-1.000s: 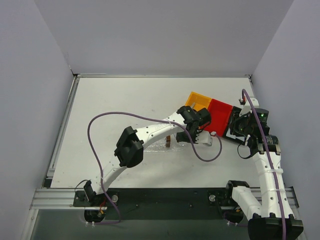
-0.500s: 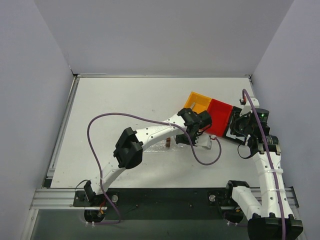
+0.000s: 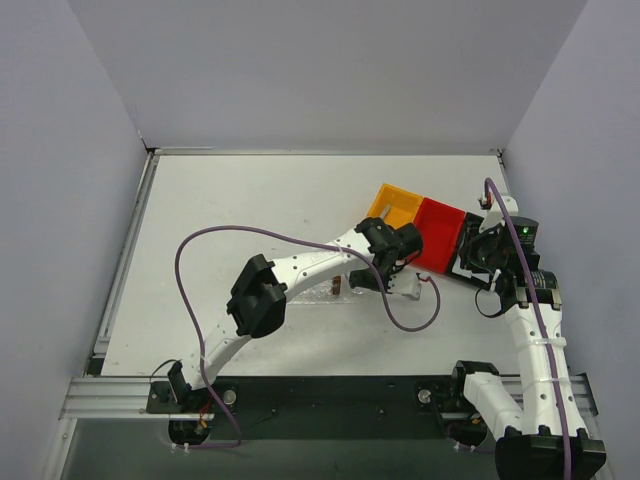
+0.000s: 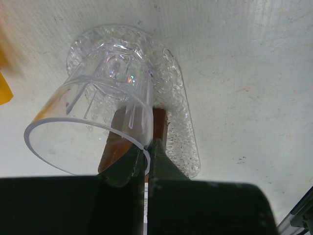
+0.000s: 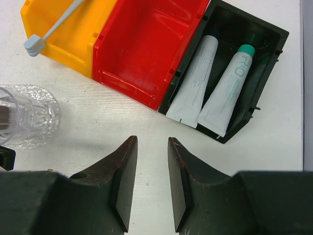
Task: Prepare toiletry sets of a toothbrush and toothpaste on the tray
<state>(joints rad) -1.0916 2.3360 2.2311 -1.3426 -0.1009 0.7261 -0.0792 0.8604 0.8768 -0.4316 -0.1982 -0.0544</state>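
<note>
From above, the left arm (image 3: 300,268) reaches across the table (image 3: 230,200) to the right, and the left gripper (image 3: 400,275) sits low just in front of the red bin (image 3: 440,232); the yellow bin (image 3: 393,202) touches the red one on its left. In the left wrist view the fingers (image 4: 164,166) are clenched on a clear cup (image 4: 98,107), pinching its wall at the lip; the cup leans over, mouth toward the camera, its foot above the tray (image 4: 182,115), though I cannot tell whether it rests there. The tray lies flat on the table, and a brown block (image 4: 159,120) lies in it, partly behind the cup. In the right wrist view the right gripper (image 5: 151,142) hovers over bare table with its jaws released, a gap between them and nothing in it. Ahead of it the bins stand in a row: yellow, red, then a black bin (image 5: 275,41). The toothbrush (image 5: 56,24) lies in the yellow bin, its head poking out over the near rim. The toothpaste (image 5: 194,81), a white tube, lies in the black bin side by side with a green-capped tube (image 5: 230,90). The cup and tray show at the left edge of this view, well apart from the toothbrush and the tubes
</note>
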